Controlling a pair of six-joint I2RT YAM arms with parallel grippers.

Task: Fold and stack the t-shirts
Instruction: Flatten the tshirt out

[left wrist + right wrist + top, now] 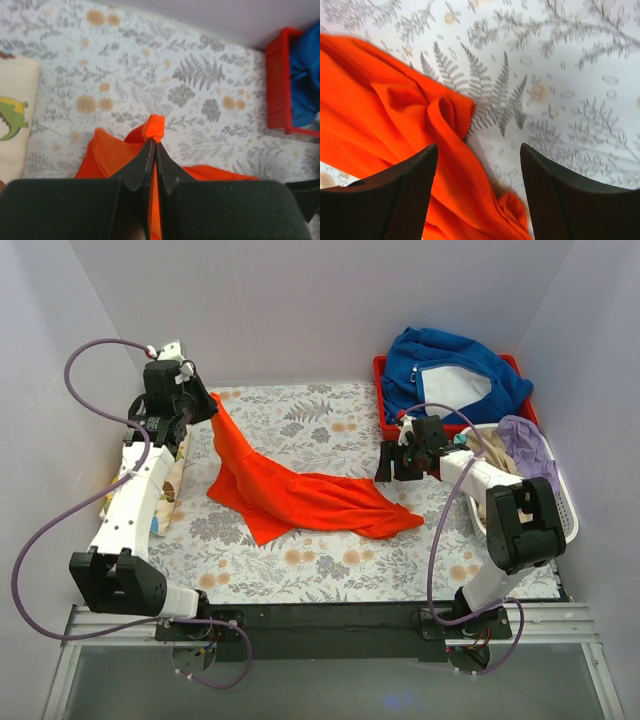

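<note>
The orange-red t-shirt (300, 495) lies crumpled across the middle of the floral mat, one corner drawn up to the far left. My left gripper (200, 400) is shut on that corner and holds it above the mat; a nub of orange cloth (153, 127) sticks out past the closed fingertips. My right gripper (398, 468) is open and empty, hovering over the shirt's right end (415, 135), with cloth between and below its fingers (405, 195). The cream dinosaur-print t-shirt (172, 475) lies at the mat's left edge, partly hidden under my left arm; it also shows in the left wrist view (15, 115).
A red bin (385, 405) at the far right holds the thick blue garment (455, 375). A white basket (555, 505) with purple cloth (525, 445) stands in front of it, beside my right arm. White walls close in on three sides.
</note>
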